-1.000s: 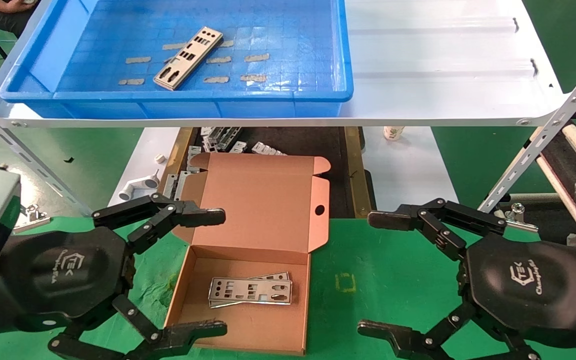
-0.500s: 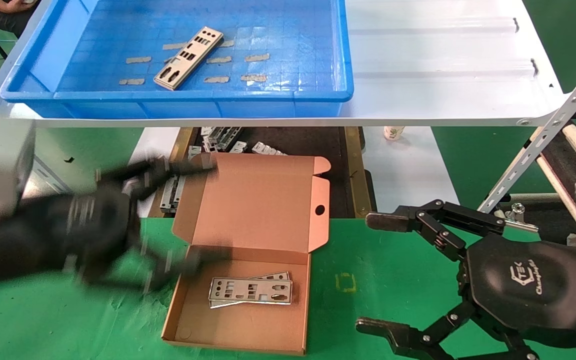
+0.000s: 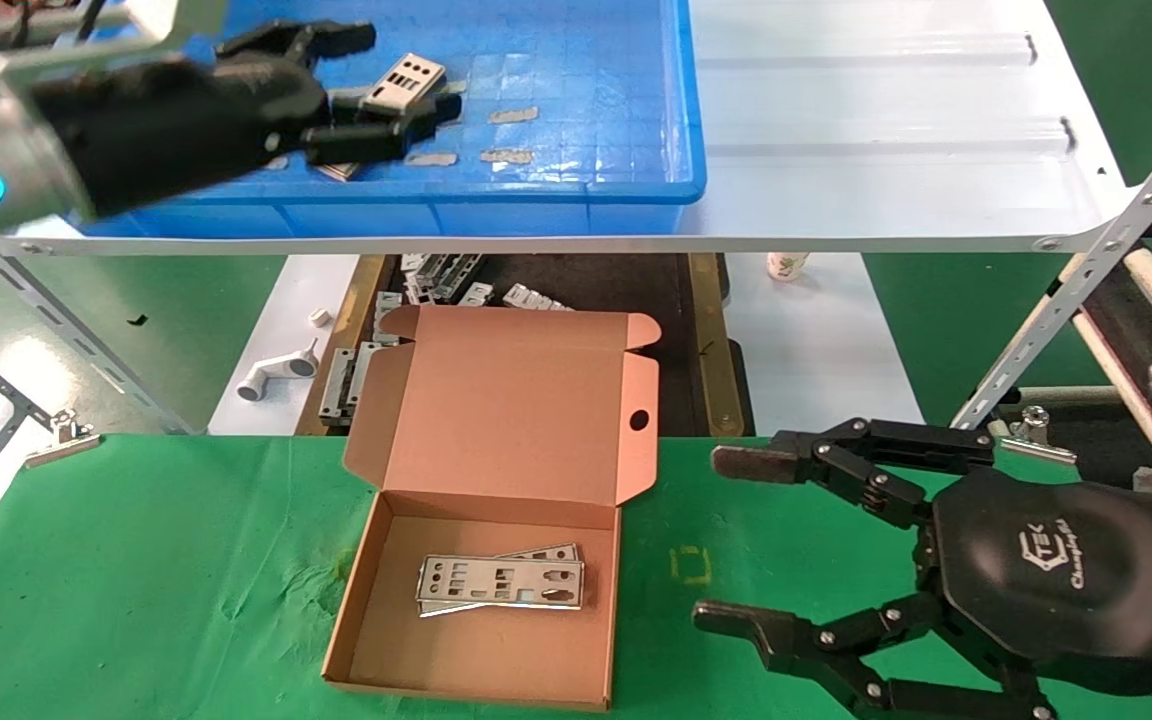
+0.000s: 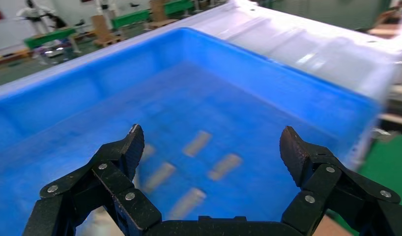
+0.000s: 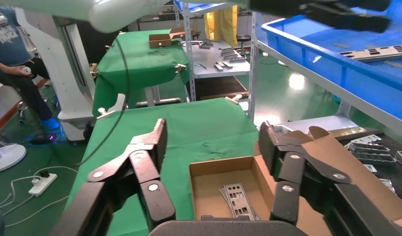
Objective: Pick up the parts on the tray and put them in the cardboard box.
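The blue tray (image 3: 536,190) stands on the white shelf at the back left. One silver plate (image 3: 418,70) lies in it, partly hidden by my left gripper (image 3: 411,75), which hovers open and empty over it. In the left wrist view the open left gripper (image 4: 211,135) looks down on the tray floor (image 4: 287,88) with its tan tape patches. The cardboard box (image 3: 386,640) lies open on the green table and holds two stacked plates (image 3: 501,583). My right gripper (image 3: 716,538) is open and empty to the right of the box. It (image 5: 212,142) frames the box (image 5: 209,182) and its plates (image 5: 236,199).
The white shelf (image 3: 886,150) overhangs the far side of the table, and slanted struts (image 3: 1086,290) carry it. A white pipe fitting (image 3: 271,375) and loose metal parts (image 3: 436,280) lie below the shelf. A green cloth (image 3: 136,560) covers the table.
My left arm has risen from beside the box to above the tray, with its gripper still open. The right gripper has shifted slightly towards the box.
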`<control>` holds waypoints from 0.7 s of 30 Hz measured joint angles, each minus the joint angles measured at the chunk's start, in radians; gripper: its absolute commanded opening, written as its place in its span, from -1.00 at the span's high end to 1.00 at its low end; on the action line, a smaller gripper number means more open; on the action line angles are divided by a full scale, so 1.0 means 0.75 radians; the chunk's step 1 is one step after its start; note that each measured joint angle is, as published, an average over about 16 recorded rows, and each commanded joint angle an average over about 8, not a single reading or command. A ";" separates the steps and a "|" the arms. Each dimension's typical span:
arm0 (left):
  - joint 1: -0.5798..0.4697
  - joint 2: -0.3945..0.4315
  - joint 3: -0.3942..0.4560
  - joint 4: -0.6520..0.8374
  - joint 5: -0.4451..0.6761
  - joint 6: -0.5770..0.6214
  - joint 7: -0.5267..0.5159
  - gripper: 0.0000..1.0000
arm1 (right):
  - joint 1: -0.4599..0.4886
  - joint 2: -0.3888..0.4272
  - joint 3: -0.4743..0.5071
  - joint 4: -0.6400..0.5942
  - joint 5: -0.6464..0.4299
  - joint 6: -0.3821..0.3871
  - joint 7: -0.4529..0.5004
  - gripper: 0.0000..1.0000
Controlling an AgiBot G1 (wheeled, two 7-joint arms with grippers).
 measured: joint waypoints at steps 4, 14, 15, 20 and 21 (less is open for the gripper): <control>-0.150 0.070 0.053 0.197 0.105 -0.020 0.029 -1.00 | 0.000 0.000 0.000 0.000 0.000 0.000 0.000 1.00; -0.415 0.197 0.150 0.628 0.258 0.037 0.119 -1.00 | 0.000 0.000 0.000 0.000 0.000 0.000 0.000 1.00; -0.433 0.208 0.156 0.663 0.268 0.041 0.128 -1.00 | 0.000 0.000 0.000 0.000 0.000 0.000 0.000 1.00; -0.502 0.252 0.180 0.811 0.302 0.053 0.167 -1.00 | 0.000 0.000 0.000 0.000 0.000 0.000 0.000 1.00; -0.511 0.259 0.183 0.836 0.307 0.052 0.173 -1.00 | 0.000 0.000 0.000 0.000 0.000 0.000 0.000 1.00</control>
